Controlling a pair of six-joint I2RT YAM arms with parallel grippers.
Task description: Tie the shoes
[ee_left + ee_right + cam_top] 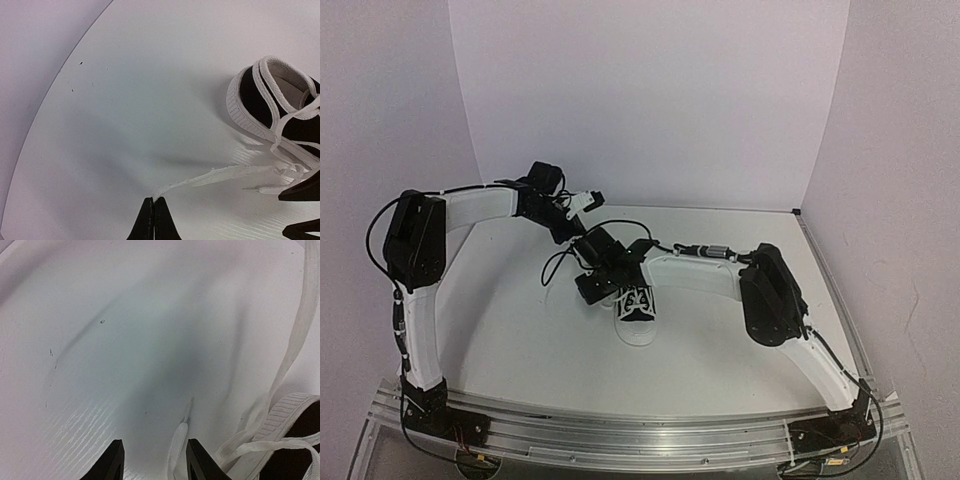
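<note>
Left gripper [153, 201] is clamped tight, fingers pressed together, and it has the very end of a lace [220, 175] nipped between its tips. That lace runs off ahead and to the right of it, low over the white table [125, 100], straight to the shoe [255, 95]. The shoe sits up and to the right of this gripper with its heel turned towards it, black canvas with a white rim, flat on its sole.

Over to the right gripper [154, 444]: jaws about halfway apart, gripping nothing. The tip of the other lace [178, 437] lies loose on the table between its fingers, closer to the right-hand one and not pinched. The shoe is just off to this gripper's right, ribbed white sole showing, with more lace looping away past it.

From above, the right gripper hangs right over the heel end of the shoe, toe cap pointing back at the arm bases.
</note>
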